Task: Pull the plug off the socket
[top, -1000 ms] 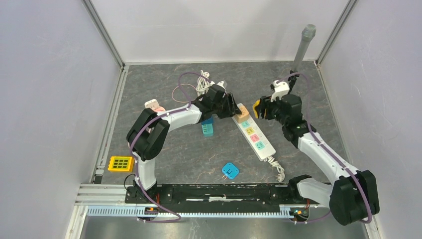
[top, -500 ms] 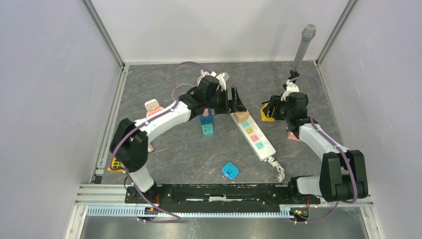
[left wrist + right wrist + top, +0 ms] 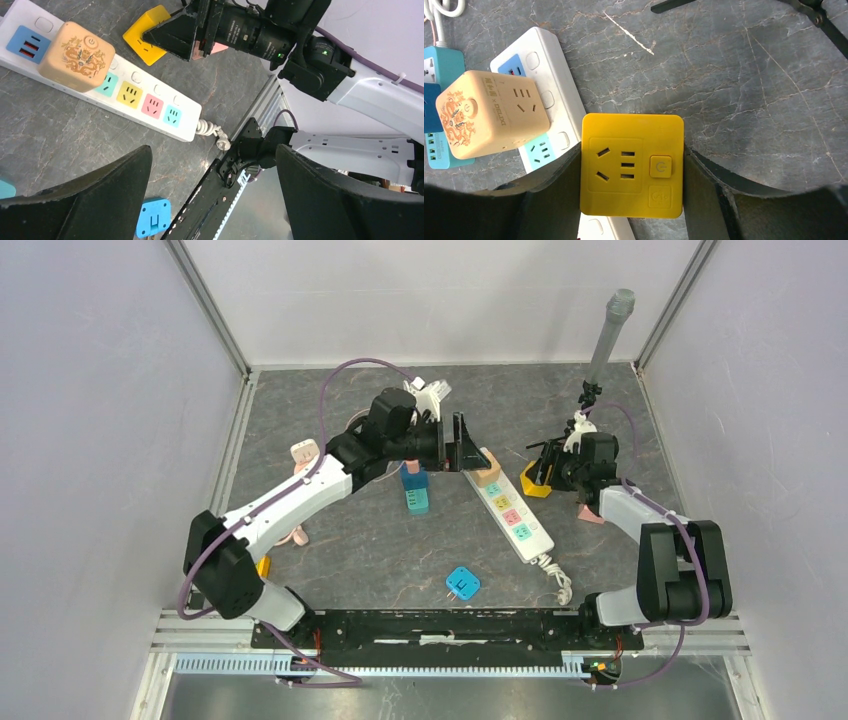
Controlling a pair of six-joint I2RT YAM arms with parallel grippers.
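Drawn back from the white power strip (image 3: 510, 512) over the last second and now spread wide and empty above the tan cube adapter (image 3: 76, 56): left gripper (image 3: 472, 444). Carried rightward and lower in the same span: right gripper (image 3: 631, 157), clamped at a middling width on the yellow cube plug (image 3: 624, 130), pads on two opposite flat sides. Already off the strip and apart to its right, low over the dark marbled table (image 3: 749, 75); cannot tell whether touching. Probably the set-down step: lower level, avoid landing on a corner, release only once flat, then lift straight up. Smooth, hard, glossy plastic, squarish with rounded edges, sockets and a button on one face; likely to slip if squeezed off-centre. Long rigid strip, pastel outlets, coiled cord (image 3: 212, 135) at one end.
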